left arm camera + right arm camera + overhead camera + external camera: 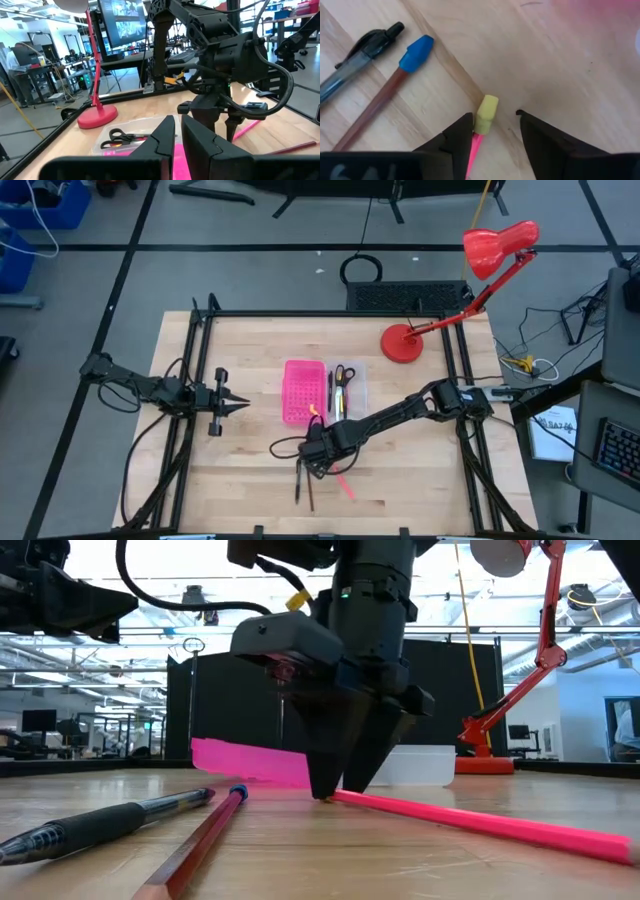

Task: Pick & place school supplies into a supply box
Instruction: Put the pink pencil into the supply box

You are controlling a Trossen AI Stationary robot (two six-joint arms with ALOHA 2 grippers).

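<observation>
Right gripper (492,132) lowered to the tabletop near the front of the table, fingers parted narrowly astride the eraser end of the pink pencil (480,823), not yet closed; pencil's long axis trailing back beneath the wrist, slim, bright pink, yellow-green eraser. Black pen (357,55) and blue-capped pencil (395,85) just beside. Supply box (350,390) farther back, holding scissors (343,375); left gripper (225,402) idle, well apart, fingers nearly together.

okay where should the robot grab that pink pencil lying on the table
Grip the thin pink pencil on its shaft just behind the yellow eraser, coming straight down from above. It lies flat on the wooden table, and the right tool already straddles that end, fingers open.
</observation>
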